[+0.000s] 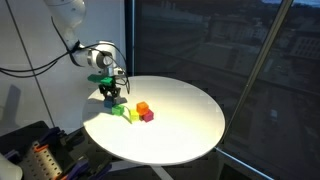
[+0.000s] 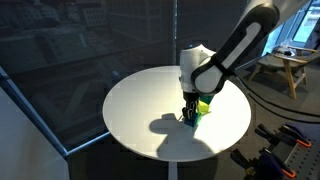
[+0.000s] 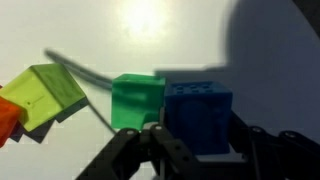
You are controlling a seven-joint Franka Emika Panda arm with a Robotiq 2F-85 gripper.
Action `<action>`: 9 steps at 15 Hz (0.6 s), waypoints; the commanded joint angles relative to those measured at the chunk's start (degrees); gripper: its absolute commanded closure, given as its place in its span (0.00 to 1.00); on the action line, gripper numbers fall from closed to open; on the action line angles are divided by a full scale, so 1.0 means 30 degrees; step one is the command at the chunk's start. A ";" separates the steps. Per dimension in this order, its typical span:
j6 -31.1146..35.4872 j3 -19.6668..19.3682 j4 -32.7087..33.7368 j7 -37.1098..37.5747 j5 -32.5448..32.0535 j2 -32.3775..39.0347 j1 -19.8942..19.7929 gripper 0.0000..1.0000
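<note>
In the wrist view my gripper [image 3: 198, 150] has its two dark fingers against the sides of a blue block [image 3: 198, 115] that rests on the white round table [image 3: 90, 40]. A green block [image 3: 137, 100] stands right against the blue block's left side. In both exterior views the gripper [image 1: 110, 93] [image 2: 190, 113] is low over the table [image 1: 180, 130], on the blue block [image 1: 110, 100]. Most of the block shows below the fingers in the exterior view from the far side.
A yellow-green block [image 3: 45, 95] [image 1: 127, 113] and an orange block [image 3: 6, 120] [image 1: 142, 107] lie nearby, with a pink block [image 1: 148, 117] beside the orange one. Dark glass walls surround the table [image 2: 140, 110]. A wooden armchair [image 2: 285, 65] stands behind.
</note>
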 commanded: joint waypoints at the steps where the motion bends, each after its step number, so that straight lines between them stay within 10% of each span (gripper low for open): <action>1: 0.0152 -0.0277 0.0253 0.0668 -0.0353 0.0052 0.0099 0.69; 9: 0.0114 -0.0583 0.0397 0.0839 -0.0136 -0.0081 -0.0163 0.69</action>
